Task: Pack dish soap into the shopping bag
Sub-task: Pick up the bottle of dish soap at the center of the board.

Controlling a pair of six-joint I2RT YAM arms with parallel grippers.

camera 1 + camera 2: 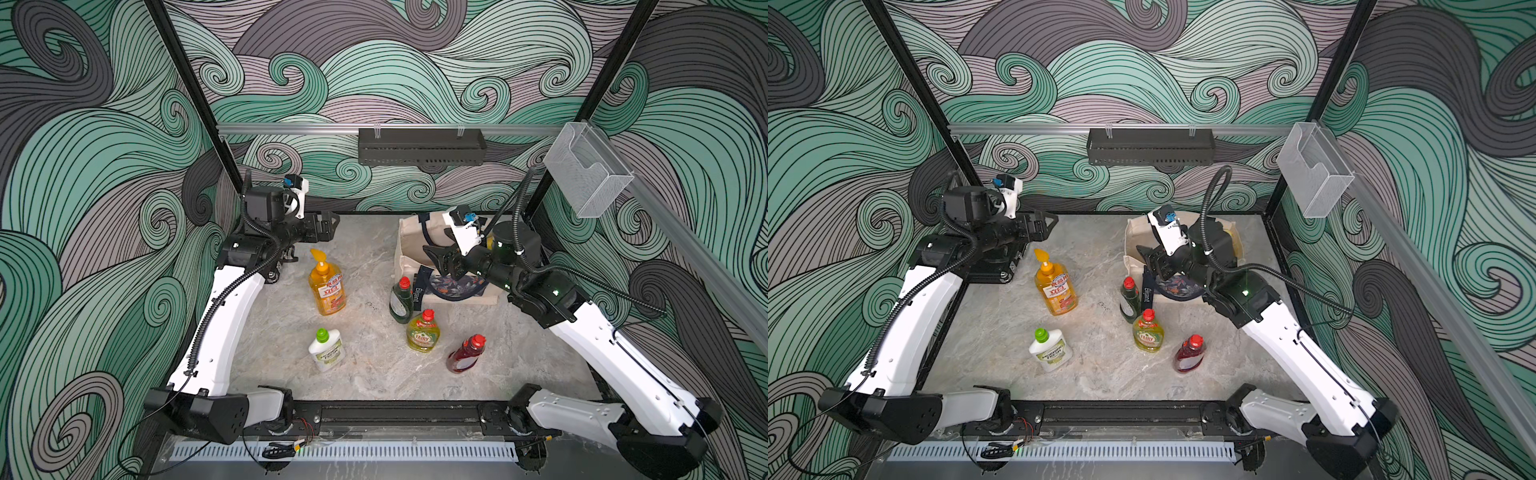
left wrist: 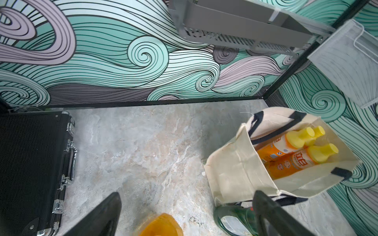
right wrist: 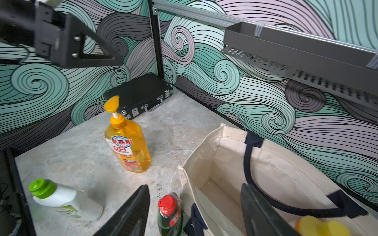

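Note:
The cream shopping bag point(image 1: 409, 239) point(image 3: 223, 161) stands open at the back right. Three orange yellow-capped dish soap bottles point(image 2: 294, 152) lie inside it. My right gripper point(image 1: 438, 262) point(image 3: 194, 204) hangs open and empty over the bag's front rim, above the dark green red-capped bottle point(image 1: 401, 301) point(image 3: 169, 212). On the table stand the tall orange pump bottle point(image 1: 327, 286), the yellow-green Fairy bottle point(image 1: 423, 332), the red bottle point(image 1: 466, 354) and the white green-capped bottle point(image 1: 326, 351). My left gripper point(image 1: 333, 226) point(image 2: 186, 204) is open and empty at the back left, above and behind the pump bottle.
A black hard case point(image 2: 30, 163) point(image 3: 141, 92) lies in the back left corner under my left arm. A black slotted tray point(image 1: 422, 145) hangs on the back rail. A clear plastic holder point(image 1: 586, 170) is fixed to the right rail.

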